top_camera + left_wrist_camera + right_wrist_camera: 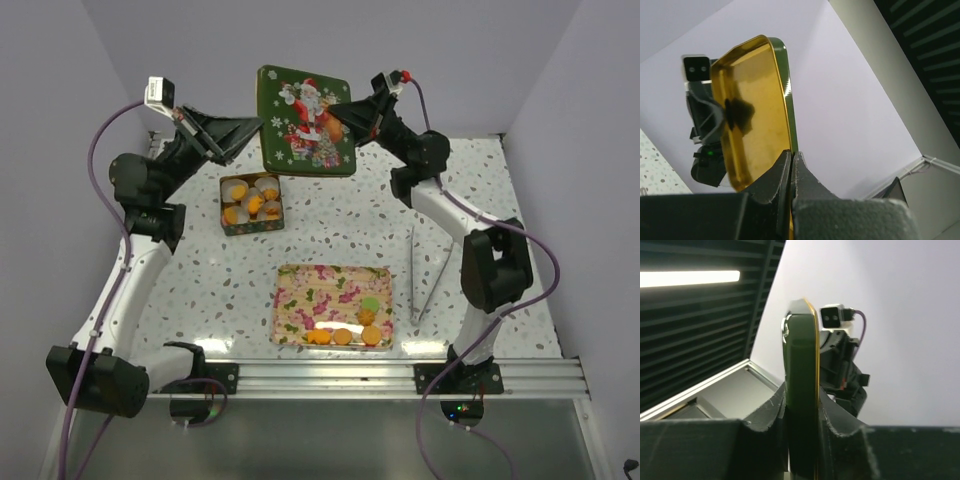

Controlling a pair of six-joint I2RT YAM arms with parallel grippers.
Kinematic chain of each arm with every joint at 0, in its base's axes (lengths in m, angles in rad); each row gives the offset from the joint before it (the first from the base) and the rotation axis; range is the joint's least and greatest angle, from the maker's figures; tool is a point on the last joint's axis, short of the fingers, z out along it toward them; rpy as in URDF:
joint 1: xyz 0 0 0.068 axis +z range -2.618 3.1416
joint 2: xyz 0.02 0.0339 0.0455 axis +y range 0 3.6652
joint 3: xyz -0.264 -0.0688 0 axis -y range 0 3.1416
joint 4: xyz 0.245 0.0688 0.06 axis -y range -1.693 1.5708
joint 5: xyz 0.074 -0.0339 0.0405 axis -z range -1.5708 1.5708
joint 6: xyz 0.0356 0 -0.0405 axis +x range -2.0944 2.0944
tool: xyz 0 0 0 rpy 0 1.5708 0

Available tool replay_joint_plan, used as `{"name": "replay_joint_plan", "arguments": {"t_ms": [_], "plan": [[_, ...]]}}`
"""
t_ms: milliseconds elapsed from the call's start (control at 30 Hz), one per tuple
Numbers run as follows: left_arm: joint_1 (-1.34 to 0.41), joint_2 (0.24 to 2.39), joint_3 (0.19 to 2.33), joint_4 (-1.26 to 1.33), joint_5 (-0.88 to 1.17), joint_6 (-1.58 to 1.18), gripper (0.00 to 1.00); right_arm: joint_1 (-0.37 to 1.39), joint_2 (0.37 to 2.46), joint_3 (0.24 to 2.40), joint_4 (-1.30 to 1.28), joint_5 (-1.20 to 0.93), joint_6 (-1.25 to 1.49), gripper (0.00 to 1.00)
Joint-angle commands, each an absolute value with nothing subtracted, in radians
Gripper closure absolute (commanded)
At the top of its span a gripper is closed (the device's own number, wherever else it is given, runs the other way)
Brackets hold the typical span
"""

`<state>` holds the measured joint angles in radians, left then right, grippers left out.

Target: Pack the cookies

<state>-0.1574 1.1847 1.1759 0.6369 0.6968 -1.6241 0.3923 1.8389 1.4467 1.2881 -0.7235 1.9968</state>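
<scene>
Both grippers hold a green tin lid (pixel 305 120) with a Santa picture up in the air at the back. My left gripper (pixel 262 126) is shut on its left rim. My right gripper (pixel 338 114) is shut on its right rim. The left wrist view shows the lid's gold inside (pixel 752 110) pinched at its edge by the left gripper (pixel 791 156). The right wrist view shows the lid edge-on (pixel 801 355) clamped in the right gripper (pixel 802 395). Below, the open green tin (pixel 228 222) holds orange cookies (pixel 254 206) in white paper cups. More cookies (pixel 343 337), one pale green (pixel 371 302), lie on the floral tray (pixel 300 300).
A pair of thin metal tongs lies right of the tray. The tray lies near the front rail (pixel 330 378). The tin sits left of centre on the speckled table (pixel 200 290). White walls close in the back and sides.
</scene>
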Motion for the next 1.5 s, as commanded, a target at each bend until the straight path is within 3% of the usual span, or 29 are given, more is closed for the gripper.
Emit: {"name": "replay_joint_plan", "arguments": {"t_ms": [0,67,300,500,833,1467], "plan": [[-0.133,1.16,1.144,0.49,0.627,-1.507,1.0,0.396,1.778,1.473,1.401,-0.736,2.174,0.83],[-0.129,1.157,1.138,0.418,0.629,-1.488,0.93,0.396,1.776,1.488,1.376,-0.744,2.165,0.92],[-0.112,1.161,1.141,0.178,0.641,-1.33,0.42,0.396,1.766,1.483,1.293,-0.764,2.111,1.0],[-0.058,1.177,1.184,-0.156,0.606,-1.099,0.2,0.391,1.787,1.48,1.226,-0.776,2.068,1.0],[0.113,1.252,1.204,-0.535,0.424,-0.784,0.13,0.383,1.876,1.5,1.014,-0.778,1.911,1.0],[0.236,1.505,1.138,-0.442,0.29,-0.499,0.13,0.387,2.272,1.778,0.92,-0.66,1.844,1.0]]}}
